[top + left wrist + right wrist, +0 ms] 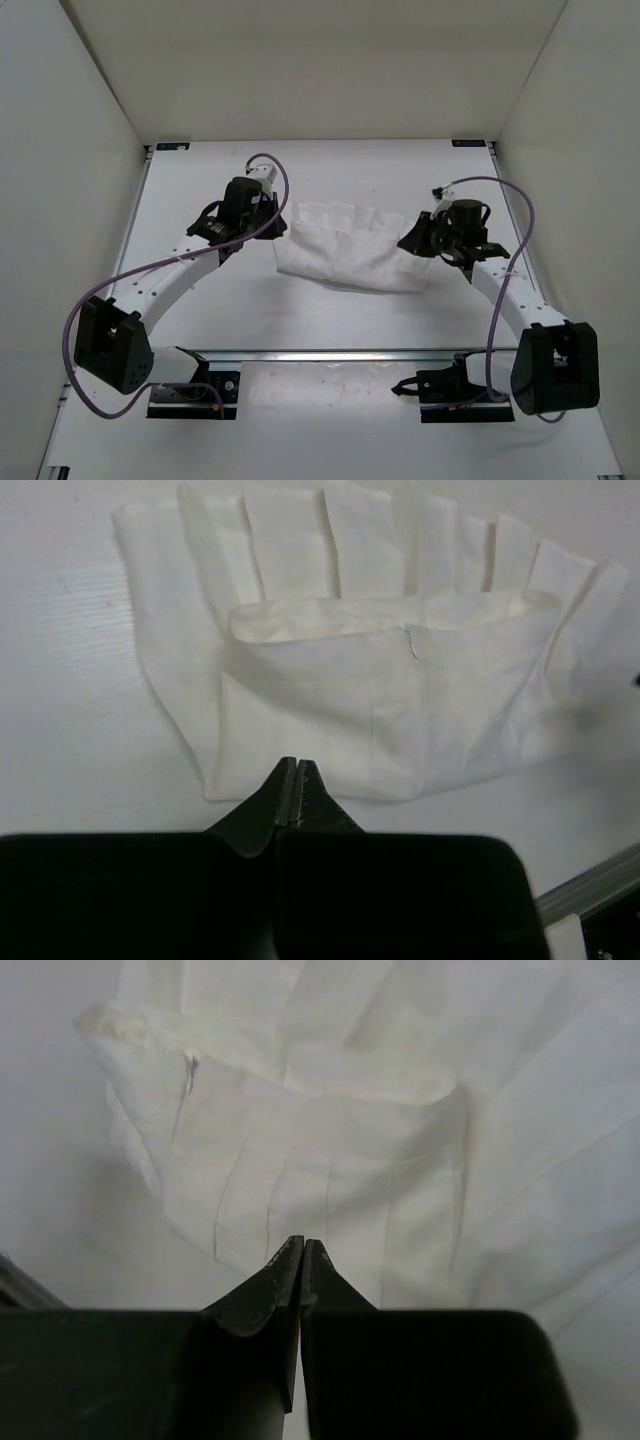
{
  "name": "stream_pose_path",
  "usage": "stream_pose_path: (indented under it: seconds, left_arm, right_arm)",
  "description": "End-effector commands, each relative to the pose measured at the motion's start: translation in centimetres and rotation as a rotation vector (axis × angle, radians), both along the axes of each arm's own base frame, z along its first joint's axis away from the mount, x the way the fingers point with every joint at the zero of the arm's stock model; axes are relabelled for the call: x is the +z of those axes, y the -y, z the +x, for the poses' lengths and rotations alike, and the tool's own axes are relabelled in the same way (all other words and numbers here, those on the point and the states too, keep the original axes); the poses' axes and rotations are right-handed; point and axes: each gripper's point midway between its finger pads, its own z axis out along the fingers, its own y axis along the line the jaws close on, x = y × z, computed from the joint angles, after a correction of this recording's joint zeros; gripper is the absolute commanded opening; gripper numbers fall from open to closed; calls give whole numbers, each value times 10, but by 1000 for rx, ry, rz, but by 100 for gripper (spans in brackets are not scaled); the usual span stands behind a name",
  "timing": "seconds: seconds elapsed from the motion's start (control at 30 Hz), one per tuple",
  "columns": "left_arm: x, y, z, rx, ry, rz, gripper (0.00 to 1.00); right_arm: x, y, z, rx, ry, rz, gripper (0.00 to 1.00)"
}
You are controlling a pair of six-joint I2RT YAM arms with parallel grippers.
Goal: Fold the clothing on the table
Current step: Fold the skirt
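The white clothing (350,250) lies wrinkled and partly folded in the middle of the table (200,310). In the left wrist view the clothing (380,680) shows pleated folds along its far edge and a layer turned over on top. My left gripper (297,763) is shut, its tips over the clothing's near edge, with no fabric visible between the jaws. It sits at the clothing's left side (272,226). My right gripper (303,1242) is also shut, above the clothing (330,1150), at its right end (415,240). No cloth shows between its jaws.
A metal rail (330,355) runs across the table in front of the arm bases. White walls (60,200) enclose the table on the left, right and back. Purple cables (110,285) loop beside each arm.
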Motion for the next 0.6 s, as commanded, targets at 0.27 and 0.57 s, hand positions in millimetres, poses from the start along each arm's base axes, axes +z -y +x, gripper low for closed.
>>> stream_pose_path:
  seconds: [0.27,0.57]
  left_arm:
    - [-48,66,15,-105,-90,-173,0]
    - [-126,78,68,9,-205,-78,0]
  right_arm:
    - [-55,-49,7,149,-123,31,0]
    - [-92,-20,47,77,-199,-21,0]
